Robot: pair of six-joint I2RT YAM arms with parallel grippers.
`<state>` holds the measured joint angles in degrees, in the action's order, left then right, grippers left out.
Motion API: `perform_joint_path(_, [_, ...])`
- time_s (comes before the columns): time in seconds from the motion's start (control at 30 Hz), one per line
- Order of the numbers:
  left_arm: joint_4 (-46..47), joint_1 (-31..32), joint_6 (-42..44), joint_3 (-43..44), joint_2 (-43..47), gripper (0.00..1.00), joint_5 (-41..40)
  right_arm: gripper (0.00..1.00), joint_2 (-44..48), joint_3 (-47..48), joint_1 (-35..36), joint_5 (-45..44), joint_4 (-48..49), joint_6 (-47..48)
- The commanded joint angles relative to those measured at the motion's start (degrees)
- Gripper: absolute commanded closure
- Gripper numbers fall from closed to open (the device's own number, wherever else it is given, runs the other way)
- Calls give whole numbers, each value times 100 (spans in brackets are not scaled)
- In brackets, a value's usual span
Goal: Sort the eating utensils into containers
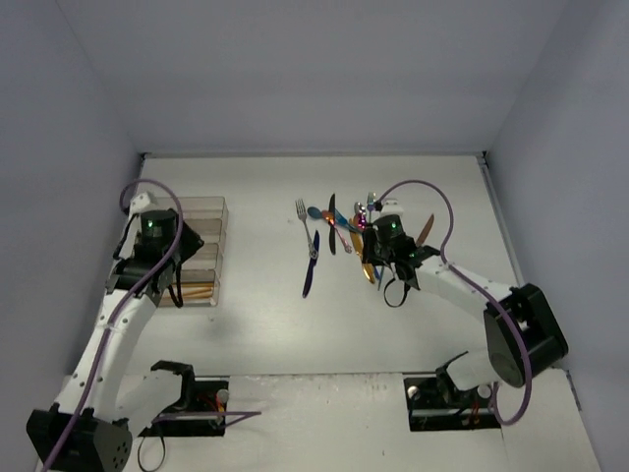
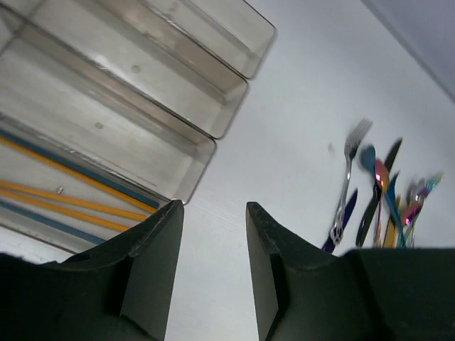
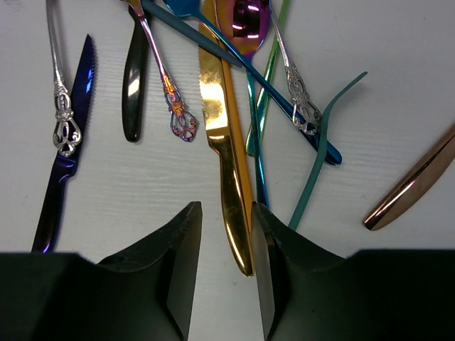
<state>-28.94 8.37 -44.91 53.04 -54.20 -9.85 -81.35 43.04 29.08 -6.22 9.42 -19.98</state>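
Note:
The eating utensils lie in a loose pile (image 1: 349, 231) at mid-table. In the right wrist view I see a gold knife (image 3: 227, 163), an iridescent pink spoon (image 3: 249, 21), a teal fork (image 3: 320, 156), a dark blue knife (image 3: 60, 185), a silver fork (image 3: 60, 106) and a copper knife (image 3: 416, 181). My right gripper (image 3: 226, 207) stands open above the gold knife's handle. The clear containers tray (image 1: 218, 211) sits at the left, with gold and blue chopsticks (image 2: 71, 199) in its near compartment. My left gripper (image 2: 213, 213) hangs open and empty high above the tray.
A black knife (image 3: 133, 85) and a blue spoon handle (image 3: 284, 106) cross the pile. Grey walls enclose the table on three sides. The two arm bases (image 1: 187, 398) are bolted at the near edge.

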Motion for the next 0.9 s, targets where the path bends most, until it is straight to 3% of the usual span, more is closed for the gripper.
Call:
perform_joint_path(0.0, [325, 655, 924, 495, -498, 63, 249, 73, -320, 249, -17, -327, 77, -21])
perform_joint_path(0.37, [968, 1408, 938, 269, -1011, 63, 511, 81, -993, 475, -8, -448, 77, 220])
perform_joint_path(0.87, [1159, 1496, 882, 93, -1106, 63, 576, 84, -1450, 539, 36, -622, 86, 249])
